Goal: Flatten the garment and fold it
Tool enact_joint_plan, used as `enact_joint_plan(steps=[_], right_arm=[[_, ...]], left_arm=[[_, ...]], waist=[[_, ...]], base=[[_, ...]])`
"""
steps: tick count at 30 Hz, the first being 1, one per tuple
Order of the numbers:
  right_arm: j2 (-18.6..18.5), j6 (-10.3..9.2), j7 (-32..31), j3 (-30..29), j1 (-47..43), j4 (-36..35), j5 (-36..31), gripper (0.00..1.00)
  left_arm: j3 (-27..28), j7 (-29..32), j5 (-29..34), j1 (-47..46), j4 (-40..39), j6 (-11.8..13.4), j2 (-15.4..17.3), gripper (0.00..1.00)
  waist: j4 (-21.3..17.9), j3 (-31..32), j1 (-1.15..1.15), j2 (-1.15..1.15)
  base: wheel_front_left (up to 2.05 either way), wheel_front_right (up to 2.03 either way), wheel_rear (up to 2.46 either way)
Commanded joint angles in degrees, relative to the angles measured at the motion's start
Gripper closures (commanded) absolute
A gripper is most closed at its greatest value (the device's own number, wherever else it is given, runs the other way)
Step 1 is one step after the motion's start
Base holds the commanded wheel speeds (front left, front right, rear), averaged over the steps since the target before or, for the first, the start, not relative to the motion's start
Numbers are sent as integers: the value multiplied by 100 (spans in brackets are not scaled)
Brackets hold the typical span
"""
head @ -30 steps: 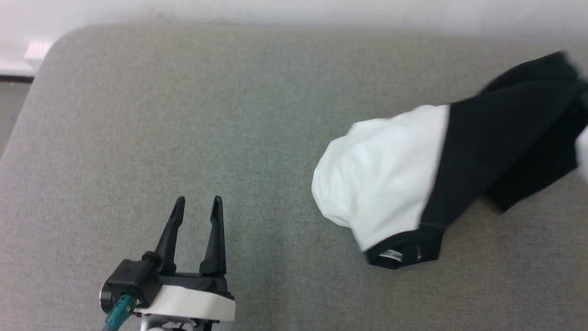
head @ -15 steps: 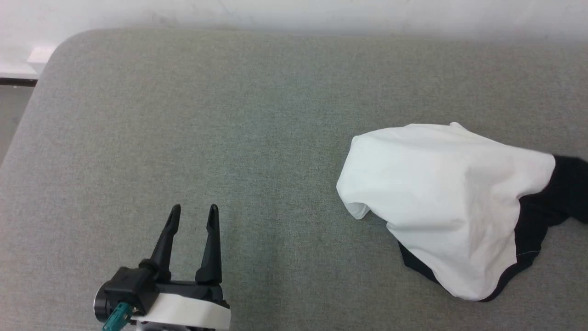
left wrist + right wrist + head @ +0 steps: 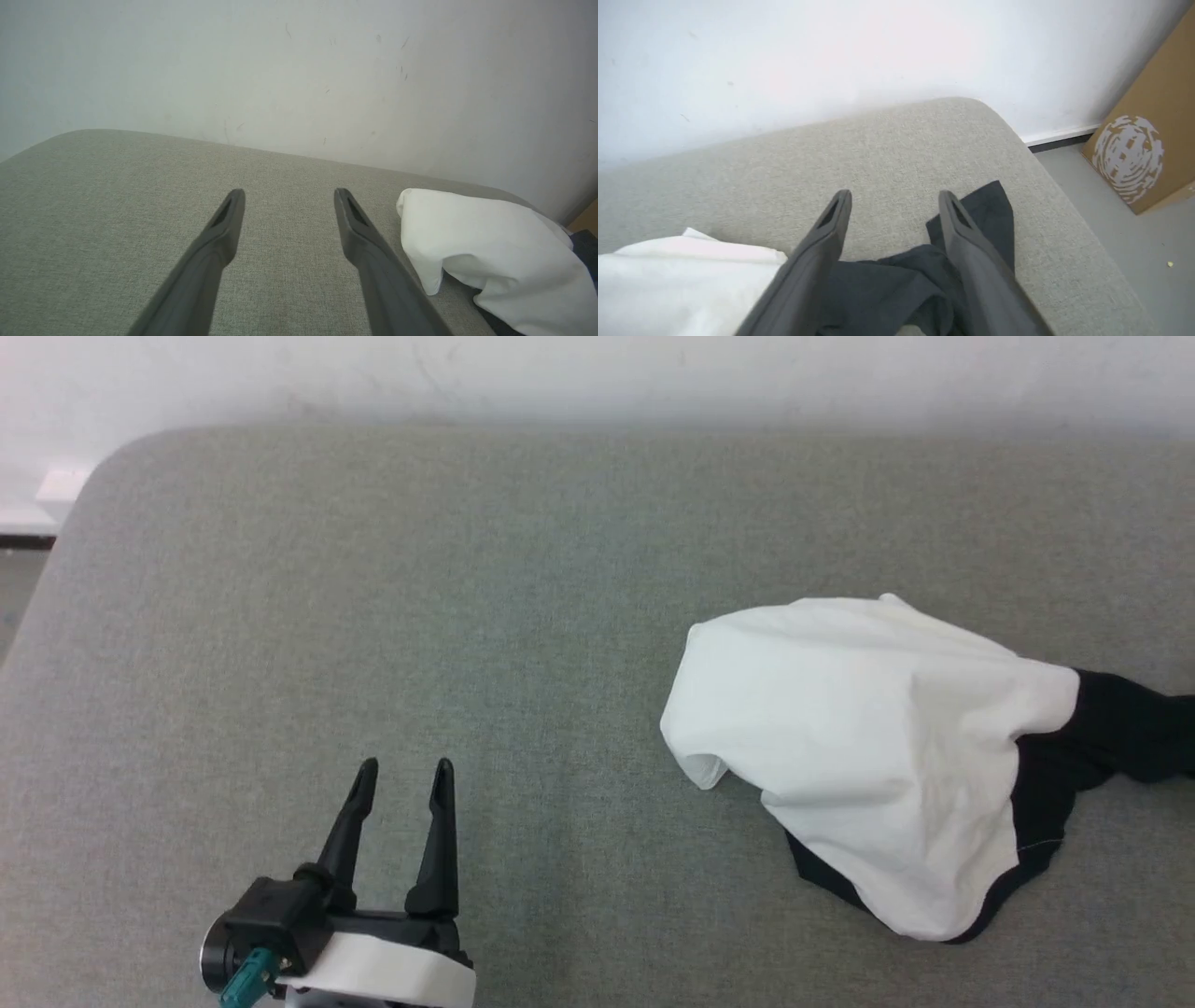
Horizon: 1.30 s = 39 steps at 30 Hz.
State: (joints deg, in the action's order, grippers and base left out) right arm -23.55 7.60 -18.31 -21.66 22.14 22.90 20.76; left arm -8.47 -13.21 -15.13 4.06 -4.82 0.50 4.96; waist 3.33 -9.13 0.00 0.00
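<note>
since a second ago the garment has come down from a lifted, swinging bundle to a slack heap on the right side of the padded grey surface. its white body is bunched over itself and a black sleeve trails toward the right edge. the right gripper has let go: its fingers stand apart over the dark cloth, pinching nothing. the left gripper sits well apart at the lower left, fingers spread and empty. the step in hand looks like flattening, barely begun. to do it well i would find two true edges (hem corners or shoulder seams, none clearly showing yet), take one in each gripper and draw them apart low over the surface so the layers slide out rather than roll, working toward the roomier middle. the surface is a woven cushion with rounded corners, probably grippy enough to drag on cloth. behind it is a scuffed white wall; past its right end are a grey floor and a cardboard box.
</note>
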Motion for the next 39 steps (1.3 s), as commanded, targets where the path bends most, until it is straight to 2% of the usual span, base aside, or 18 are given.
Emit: enact_joint_plan(steps=[1, 8, 12, 16, 21, 27, 31, 34, 39], right_arm=[[29, -11, -30, -5, 63, -85, 50, 0], [397, -11, -648, 233, 251, -1151, 249, 0], [651, -11, -1049, 285, 525, -1289, 19, 0], [745, -11, -1440, 568, 892, -1177, -251, 0], [556, -11, -2098, 1228, 1210, -799, -353, 0], [81, -11, -2924, 1701, 1362, -454, -383, 0], [-297, -11, -3433, 1991, 1217, -419, -166, 0], [-555, -11, -3586, 2131, 1035, -465, -40, 0], [-761, -11, -3982, 2416, 674, -534, 422, 0]], left_arm=[[-7, -36, -40, 36, 13, -7, -4, 0], [-60, -100, -147, 63, 135, -51, -43, 0], [-110, -126, -171, 37, 165, -58, -69, 0], [-164, -149, -172, -75, 184, -54, -98, 0], [-315, -168, -161, -268, 248, -69, -141, 0], [-476, -176, -186, -486, 277, -60, -181, 0], [-559, -177, -206, -625, 259, -49, -197, 0], [-628, -178, -227, -717, 257, -37, -203, 0], [-739, -178, -319, -833, 238, 32, -206, 0]], waist=[[-64, 164, 0, 0], [82, 297, 0, 0], [267, 123, 0, 0], [477, -175, 0, 0], [768, -551, 0, 0], [1083, -934, 0, 0], [1232, -1171, 0, 0], [1318, -1317, 0, 0], [1373, -1451, 0, 0]], base=[[0, 0, 0], [0, 0, 0], [0, 0, 0], [0, 0, 0], [0, 0, 0], [0, 0, 0], [0, 0, 0], [0, 0, 0], [0, 0, 0]])
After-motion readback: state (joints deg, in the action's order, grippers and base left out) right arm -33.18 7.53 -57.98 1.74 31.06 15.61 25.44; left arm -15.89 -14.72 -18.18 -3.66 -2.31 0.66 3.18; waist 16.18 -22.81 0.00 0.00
